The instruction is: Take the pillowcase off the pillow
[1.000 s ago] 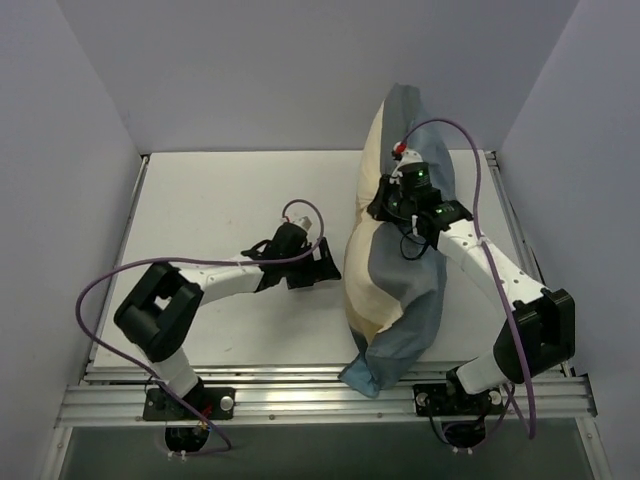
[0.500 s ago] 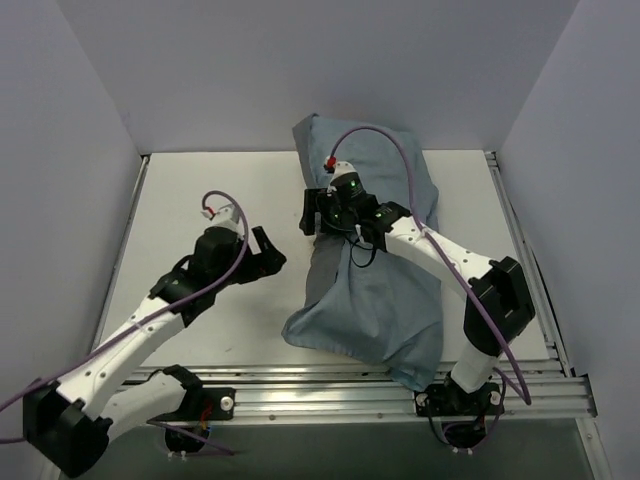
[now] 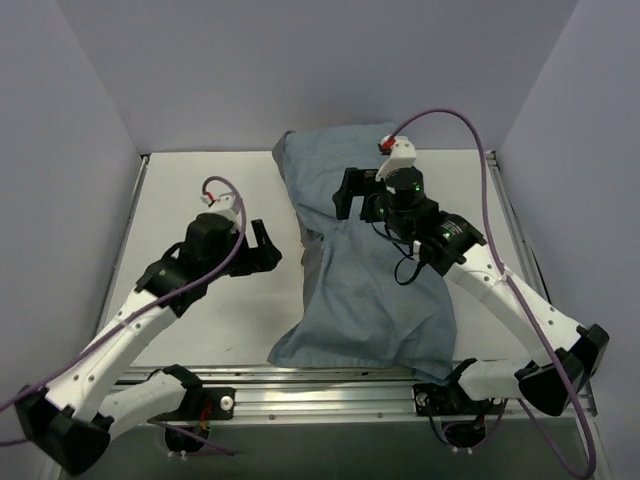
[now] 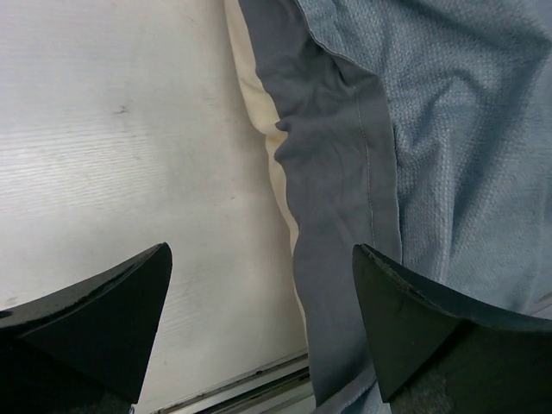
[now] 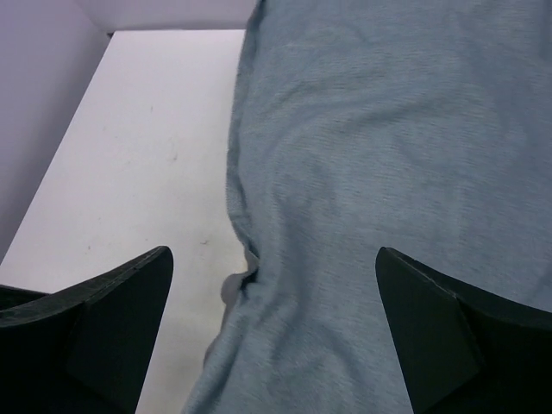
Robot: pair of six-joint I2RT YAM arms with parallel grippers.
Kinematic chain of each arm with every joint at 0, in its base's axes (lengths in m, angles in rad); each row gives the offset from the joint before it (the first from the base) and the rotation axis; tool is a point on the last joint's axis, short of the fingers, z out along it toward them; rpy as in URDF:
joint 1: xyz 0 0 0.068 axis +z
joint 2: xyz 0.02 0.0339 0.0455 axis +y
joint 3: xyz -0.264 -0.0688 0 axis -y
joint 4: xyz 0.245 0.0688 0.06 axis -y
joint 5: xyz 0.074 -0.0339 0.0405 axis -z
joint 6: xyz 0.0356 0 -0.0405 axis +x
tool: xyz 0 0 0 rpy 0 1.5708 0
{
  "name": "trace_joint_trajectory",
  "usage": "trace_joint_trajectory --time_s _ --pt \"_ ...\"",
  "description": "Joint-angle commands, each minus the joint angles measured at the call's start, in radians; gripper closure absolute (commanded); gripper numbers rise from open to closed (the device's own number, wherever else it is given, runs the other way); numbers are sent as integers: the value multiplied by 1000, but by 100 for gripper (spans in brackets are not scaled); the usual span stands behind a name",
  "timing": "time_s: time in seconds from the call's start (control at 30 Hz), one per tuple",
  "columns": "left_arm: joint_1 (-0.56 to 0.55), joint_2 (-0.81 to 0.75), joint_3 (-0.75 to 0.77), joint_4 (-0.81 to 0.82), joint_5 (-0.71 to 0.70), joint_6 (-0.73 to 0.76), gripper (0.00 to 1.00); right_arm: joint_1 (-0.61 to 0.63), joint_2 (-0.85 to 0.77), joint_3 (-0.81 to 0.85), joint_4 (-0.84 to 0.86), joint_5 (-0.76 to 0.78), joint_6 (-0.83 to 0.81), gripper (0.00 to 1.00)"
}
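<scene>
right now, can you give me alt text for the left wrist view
A grey-blue pillowcase fills the right side, with a darker hem band down it and a cream strip at its left edge, on a white table. The left end effector stands open below, holding nothing.

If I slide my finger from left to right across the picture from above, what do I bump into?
Pale purple-grey left wall → left arm's black fingers → big soft slate-blue fabric pillowcase → black-and-white right arm → pale purple-grey right wall.

Matt woven cloth pillowcase (image 3: 370, 300), smooth matt white table (image 3: 200, 190)
</scene>
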Motion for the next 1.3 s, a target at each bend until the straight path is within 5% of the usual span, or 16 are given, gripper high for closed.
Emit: trace_joint_trajectory --time_s 0.0,0.3,0.47,0.6,0.8,0.93,1.03,1.07,1.2,1.27 --pt "-26 129 53 139 125 4 6 -59 -89 -90 -60 97 -5 1" --pt "-162 385 57 340 128 -96 0 -205 -218 -348 -63 22 9 2" --pt "-192 370 -182 392 116 -181 29 -211 -227 -411 -50 20 13 2" --pt "-182 292 -372 368 90 -248 69 -214 -221 -417 -40 33 12 2" --pt "-162 22 -483 186 -16 -320 79 -219 -203 -376 -40 44 4 2" --pt "-149 -162 -401 15 -107 -308 74 -223 -192 -328 -52 54 -7 2" --pt "-142 -201 -327 -43 -150 -257 44 -222 -198 -322 -66 22 -17 2" --pt "-139 -196 -274 -33 -162 -214 26 -219 -206 -324 -66 10 -17 2" --pt "-118 -74 -116 50 -132 -85 4 -220 -240 -353 -64 27 3 2" --pt "-95 50 -12 113 -87 -23 2 -220 -252 -365 -69 39 10 2"
